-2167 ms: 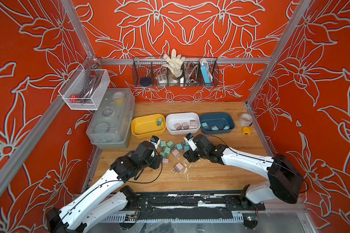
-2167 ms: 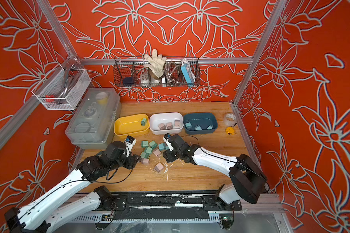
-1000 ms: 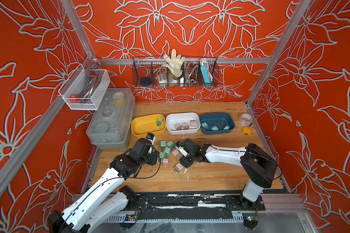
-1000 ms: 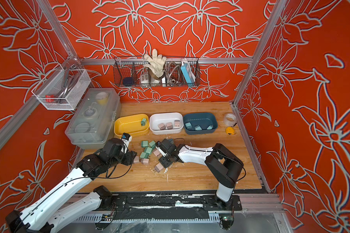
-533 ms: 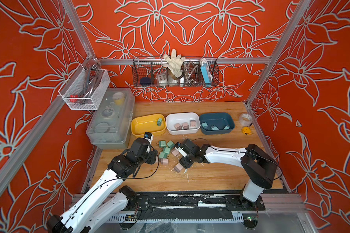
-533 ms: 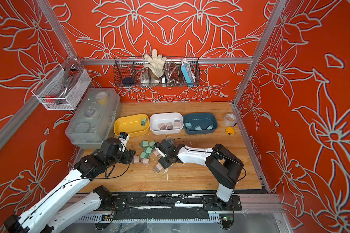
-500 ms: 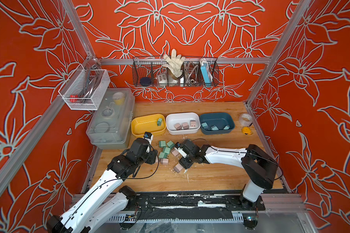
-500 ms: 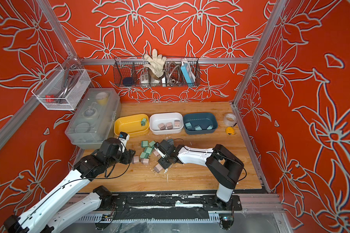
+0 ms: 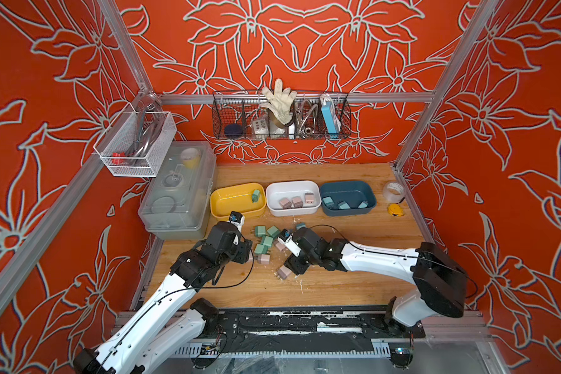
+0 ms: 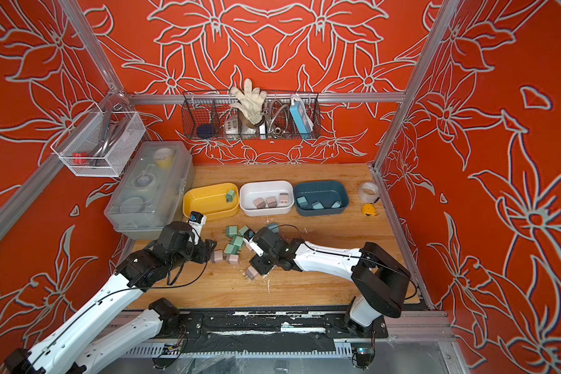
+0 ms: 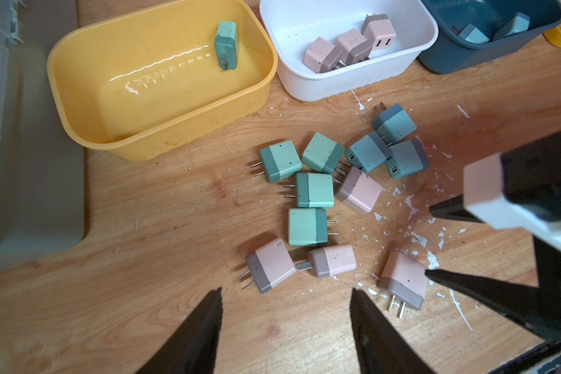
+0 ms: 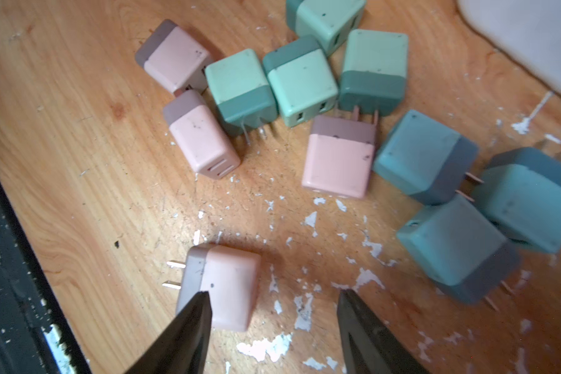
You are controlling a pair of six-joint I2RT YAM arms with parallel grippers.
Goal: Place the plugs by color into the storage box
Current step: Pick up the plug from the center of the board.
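In the left wrist view, the left gripper hangs over the desk with its fingers apart and nothing between them. A pink plug lies just past the tips, with a second pink beside it. Beyond these, four green plugs, three blue plugs and a third pink lie bunched together. The yellow bin holds one green plug on edge, and the white bin holds three pink ones. The blue bin shows two blue ones. The right gripper reaches in with its fingers spread, one tip at the lone pink plug.

In the right wrist view, the right gripper is spread wide and clamps nothing. The lone pink plug lies flat on the desk, its prongs pointing away from the gap. One fingertip overlaps its prong end, so most of the plug sits inside the gap. Whether that tip touches it cannot be told. White flakes dot the wood around it.

In both top views, the three bins stand in a row toward the back edge of the desk: yellow bin on the left, white bin in the middle, blue bin on the right. The loose plugs lie mid-desk in front of the yellow and white bins, between the two grippers. The lone pink plug is the one nearest the front edge.
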